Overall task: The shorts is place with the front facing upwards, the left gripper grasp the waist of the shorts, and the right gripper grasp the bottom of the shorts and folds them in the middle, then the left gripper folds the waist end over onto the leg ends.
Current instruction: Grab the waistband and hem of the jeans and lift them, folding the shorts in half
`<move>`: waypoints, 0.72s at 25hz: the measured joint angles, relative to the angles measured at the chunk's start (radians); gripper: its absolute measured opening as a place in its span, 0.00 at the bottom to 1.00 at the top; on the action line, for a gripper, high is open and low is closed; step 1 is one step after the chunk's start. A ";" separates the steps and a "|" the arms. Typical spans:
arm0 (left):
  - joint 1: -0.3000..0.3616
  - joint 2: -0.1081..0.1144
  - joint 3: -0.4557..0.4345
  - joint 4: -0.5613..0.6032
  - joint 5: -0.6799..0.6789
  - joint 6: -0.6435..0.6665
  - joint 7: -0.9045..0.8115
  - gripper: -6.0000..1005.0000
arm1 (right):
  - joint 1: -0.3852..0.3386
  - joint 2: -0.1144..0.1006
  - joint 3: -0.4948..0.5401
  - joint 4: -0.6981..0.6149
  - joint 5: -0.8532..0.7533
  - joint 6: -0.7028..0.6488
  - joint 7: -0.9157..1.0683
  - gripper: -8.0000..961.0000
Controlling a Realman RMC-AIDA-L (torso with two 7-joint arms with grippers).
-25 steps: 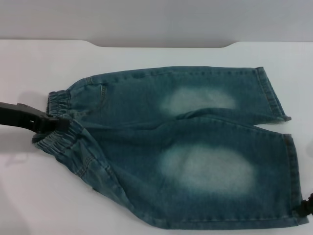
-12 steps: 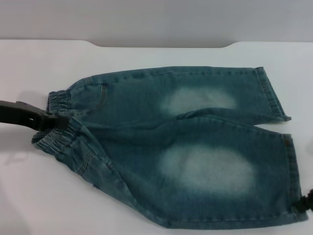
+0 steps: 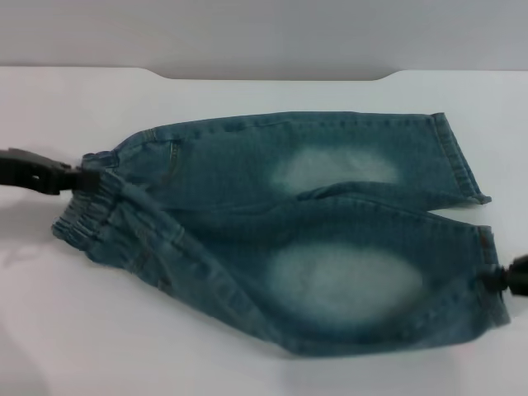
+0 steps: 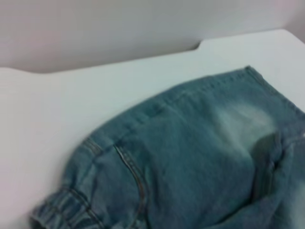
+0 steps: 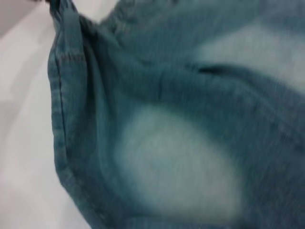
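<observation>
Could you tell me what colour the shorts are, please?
Blue-green denim shorts with pale faded patches; clearest in the head view.

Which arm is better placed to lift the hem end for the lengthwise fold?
Right. The right gripper sits at the near leg's hem of the shorts, which looks raised there. The left gripper is at the waistband, the opposite end.

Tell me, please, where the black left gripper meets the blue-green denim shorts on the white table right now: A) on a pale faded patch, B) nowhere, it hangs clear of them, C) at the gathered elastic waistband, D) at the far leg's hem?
C: in the head view the left gripper pinches the ruched waist of the shorts, which is lifted and bunched there.
</observation>
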 joint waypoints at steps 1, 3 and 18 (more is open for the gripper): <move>-0.004 0.006 -0.016 0.005 -0.001 -0.001 0.000 0.04 | -0.008 -0.001 0.009 -0.005 0.025 0.004 -0.007 0.03; -0.005 0.008 -0.022 0.008 -0.002 -0.001 0.000 0.04 | -0.025 -0.003 0.035 -0.021 0.074 0.008 -0.022 0.03; 0.014 0.030 -0.144 0.040 -0.082 -0.052 0.009 0.04 | -0.122 -0.003 0.218 -0.114 0.482 0.012 -0.106 0.03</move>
